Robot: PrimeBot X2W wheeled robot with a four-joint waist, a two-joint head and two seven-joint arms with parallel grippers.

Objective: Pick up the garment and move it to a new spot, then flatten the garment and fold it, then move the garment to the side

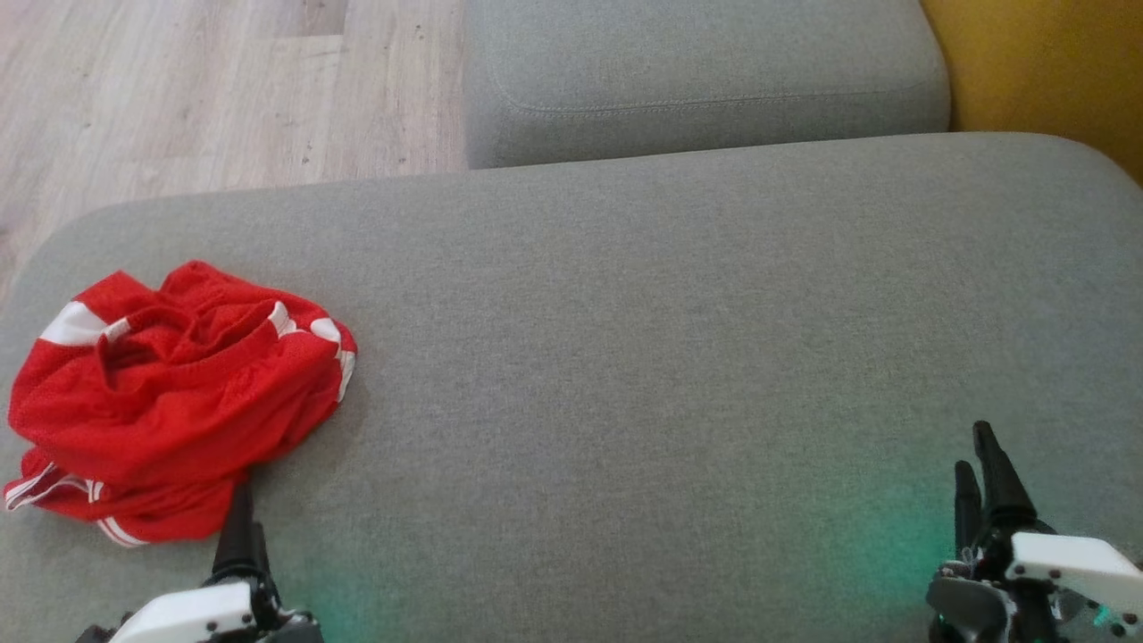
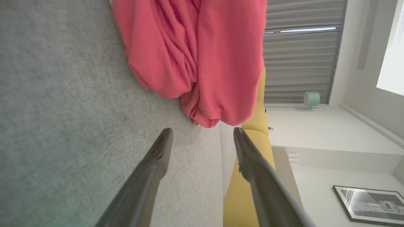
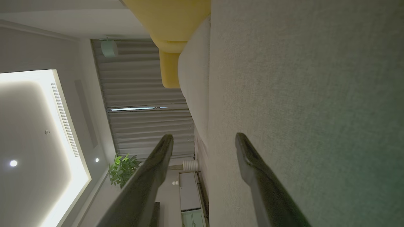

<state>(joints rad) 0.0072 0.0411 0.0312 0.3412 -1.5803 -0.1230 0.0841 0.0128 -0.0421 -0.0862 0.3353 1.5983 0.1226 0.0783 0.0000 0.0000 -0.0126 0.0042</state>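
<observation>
A red garment [image 1: 179,402] lies on a big grey sofa seat [image 1: 670,339]. It is at the left end of the seat, close to the robot's side. It is all bunched up in a soft heap, not flat. The heap is a little wider from side to side than from front to back, so its long way runs left to right. A round opening in the cloth faces up near the far side of the heap. White bands show at the far left and far right. A thin edge with white stripes sticks out at the near left corner, toward the robot.

The left gripper [image 2: 202,132] has its two dark fingers spread wide apart. It holds nothing. Its tips point at the near edge of the garment and are very close to it. In the left wrist view a small bit of grey seat shows between the tips and the red cloth.

The right gripper [image 1: 972,448] is far away from the garment, over the right end of the seat. Its fingers are spread wide too, with nothing between them.

A green glow [image 1: 884,545] falls on the seat near the robot. Past the seat are a second grey cushion [image 1: 705,62], a wood floor [image 1: 179,89] and something yellow [image 1: 1045,62].
</observation>
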